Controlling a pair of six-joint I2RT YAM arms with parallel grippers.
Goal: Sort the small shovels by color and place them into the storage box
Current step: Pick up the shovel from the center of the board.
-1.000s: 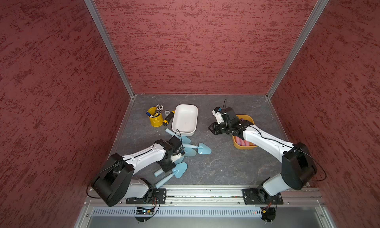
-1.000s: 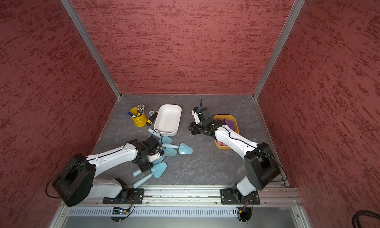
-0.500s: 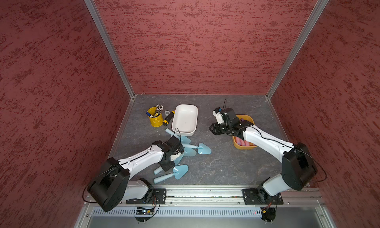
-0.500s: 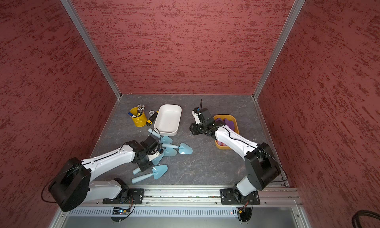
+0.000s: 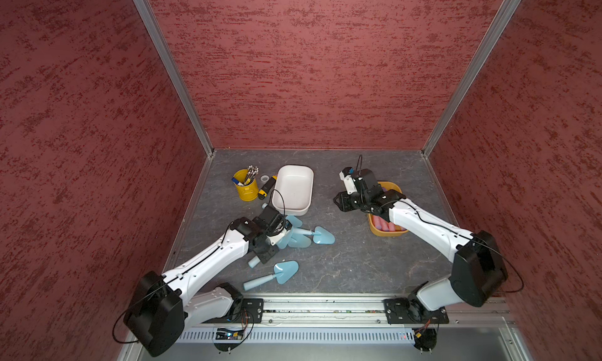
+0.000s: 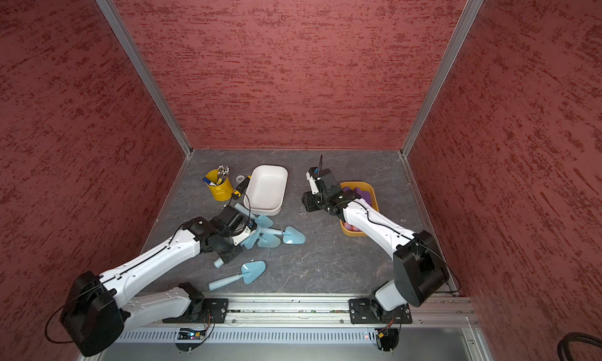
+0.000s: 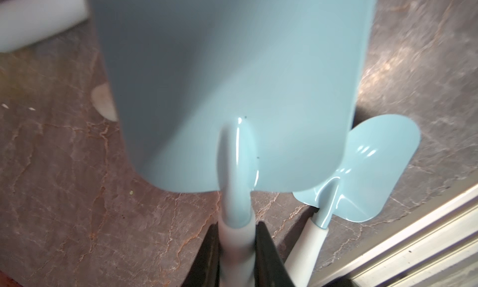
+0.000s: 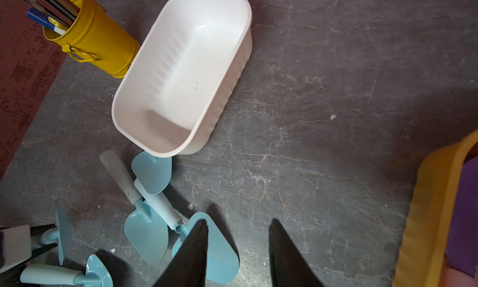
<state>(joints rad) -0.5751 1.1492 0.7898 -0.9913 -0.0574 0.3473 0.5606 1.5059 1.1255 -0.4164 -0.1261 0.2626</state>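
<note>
My left gripper (image 7: 237, 225) is shut on the pale handle of a light blue shovel (image 7: 232, 78), whose blade fills the left wrist view. In both top views this gripper (image 5: 264, 252) is low over the table, in front of the white storage box (image 5: 294, 188). Several more light blue shovels lie loose beside it (image 5: 321, 235), and one lies nearer the front (image 5: 283, 271). My right gripper (image 8: 239, 221) is open and holds nothing. It hovers (image 5: 342, 201) between the white box and an orange box (image 5: 387, 233) that holds purple-bladed, pink-handled shovels (image 6: 361, 193).
A yellow cup of pens (image 5: 246, 188), a black-and-yellow tool (image 5: 265, 190) and a small white ring (image 5: 264, 178) stand left of the white box (image 8: 181, 73). Red walls close in three sides. A metal rail (image 5: 325, 302) runs along the front edge.
The left arm has shifted slightly toward the back with the light blue shovel in its grip. The right arm has stayed where it was.
</note>
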